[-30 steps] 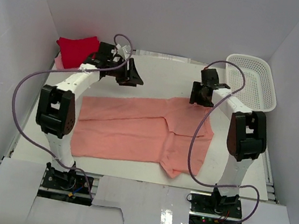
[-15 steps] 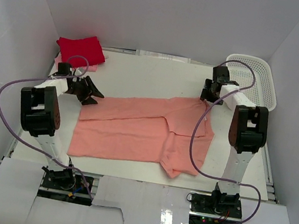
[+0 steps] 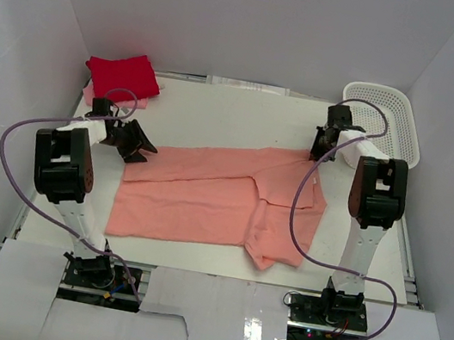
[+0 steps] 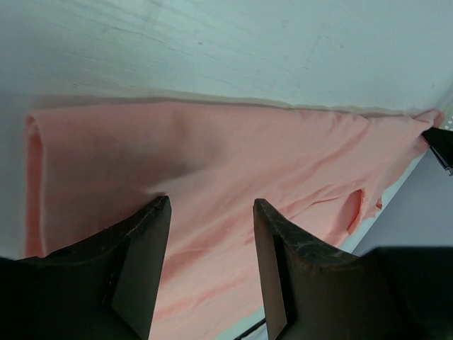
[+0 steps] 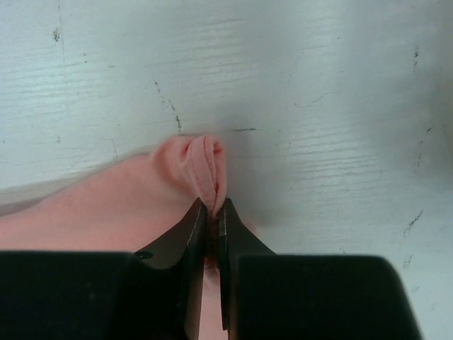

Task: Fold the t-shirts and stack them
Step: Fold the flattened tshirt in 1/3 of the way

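The right end effector is clenched. Its two dark fingers stand almost together, with a small bunched fold of the salmon-pink t-shirt pinched between the tips. The fold pokes out just past them, and the rest of the cloth trails off to one side and back underneath, over the white worktop. Seen from above, this grip is at the shirt's far right corner. A white lattice basket sits just to the right of this end effector, apart from it. The left end effector is released, its fingers spread partway with nothing between them. It hangs low over the shirt's far left corner, and whether the tips touch the cloth cannot be told. In the left wrist view the shirt fills the space between and ahead of the fingers, with bare worktop beyond the cloth's far edge. The shirt lies spread on the worktop between the two end effectors, with part of it lapped over near the right one. Beyond the left end effector and well apart from it, a folded bright red t-shirt rests on a pale pink t-shirt, of which only an edge shows.
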Available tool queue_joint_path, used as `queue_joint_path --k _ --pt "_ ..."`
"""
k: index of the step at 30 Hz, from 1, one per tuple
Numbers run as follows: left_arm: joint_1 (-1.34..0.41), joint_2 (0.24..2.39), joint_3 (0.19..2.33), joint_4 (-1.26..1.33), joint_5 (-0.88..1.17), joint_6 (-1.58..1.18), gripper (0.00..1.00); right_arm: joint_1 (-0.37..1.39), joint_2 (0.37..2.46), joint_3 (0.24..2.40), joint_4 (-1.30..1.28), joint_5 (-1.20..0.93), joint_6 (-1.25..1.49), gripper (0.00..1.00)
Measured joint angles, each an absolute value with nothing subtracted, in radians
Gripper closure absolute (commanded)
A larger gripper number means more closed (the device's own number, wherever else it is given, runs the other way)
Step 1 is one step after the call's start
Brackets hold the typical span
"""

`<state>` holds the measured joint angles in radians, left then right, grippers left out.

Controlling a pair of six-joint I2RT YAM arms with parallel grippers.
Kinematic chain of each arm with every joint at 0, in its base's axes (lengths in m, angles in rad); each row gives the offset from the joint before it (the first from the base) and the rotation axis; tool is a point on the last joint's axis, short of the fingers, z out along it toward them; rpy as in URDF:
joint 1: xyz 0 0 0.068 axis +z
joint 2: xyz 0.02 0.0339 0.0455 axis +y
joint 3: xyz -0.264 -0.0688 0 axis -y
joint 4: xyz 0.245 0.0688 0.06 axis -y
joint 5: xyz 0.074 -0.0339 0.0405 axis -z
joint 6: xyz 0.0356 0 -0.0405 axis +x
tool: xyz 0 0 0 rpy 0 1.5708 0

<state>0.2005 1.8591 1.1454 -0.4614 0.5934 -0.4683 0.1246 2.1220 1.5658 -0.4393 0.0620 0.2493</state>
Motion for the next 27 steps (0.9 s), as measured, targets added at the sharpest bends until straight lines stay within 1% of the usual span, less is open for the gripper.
queue_joint_path --k 10,20,25,27 --pt "0.236 1.943 1.166 -0.442 0.647 -0.498 0.41 0.090 2.116 1.553 -0.434 0.046 0.279 0.92" --pt "0.290 1.965 1.171 -0.441 0.696 -0.529 0.42 0.088 2.114 1.553 -0.439 0.068 0.286 0.92" --pt "0.289 1.993 1.224 -0.472 0.682 -0.532 0.43 0.084 2.119 1.569 -0.452 0.049 0.283 0.92" --pt "0.286 2.025 1.278 -0.491 0.670 -0.533 0.43 0.080 2.147 1.623 -0.485 0.037 0.282 0.92"
